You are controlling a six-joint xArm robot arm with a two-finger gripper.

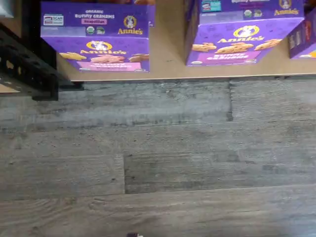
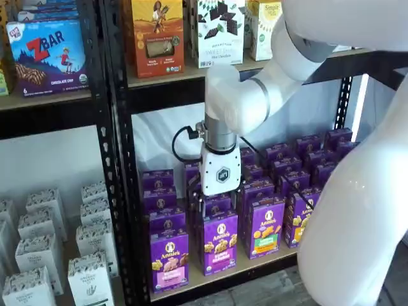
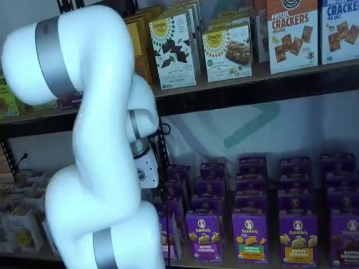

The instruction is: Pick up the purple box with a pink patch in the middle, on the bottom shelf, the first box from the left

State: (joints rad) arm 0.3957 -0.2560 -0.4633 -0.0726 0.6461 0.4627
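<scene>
Wrist view looks down past the front edge of the bottom shelf (image 1: 168,69) onto grey floor planks (image 1: 163,158), a wide bare stretch in front of the rack. The purple box (image 1: 96,37) stands at the front edge of that shelf near its left end, just beside the black rack post (image 1: 32,54), with its pink band facing out. A clear strip of bare board separates it from the neighbouring box (image 1: 242,34), whose lower band is a purple-pink shade. In a shelf view the same purple box (image 2: 169,258) sits at the front left corner of the shelf (image 2: 223,275), first of a row running back, and the end effector (image 2: 213,199) hangs over the floor, out in front of the boxes; its white body is plain but the black fingers merge with the boxes behind, so I cannot tell whether they are parted, and nothing appears to be held. In the other shelf view the white arm (image 3: 95,168) covers the left end of the shelf, hiding the target box and the fingers, while the boxes with green and yellow bands further right stand in open sight.
</scene>
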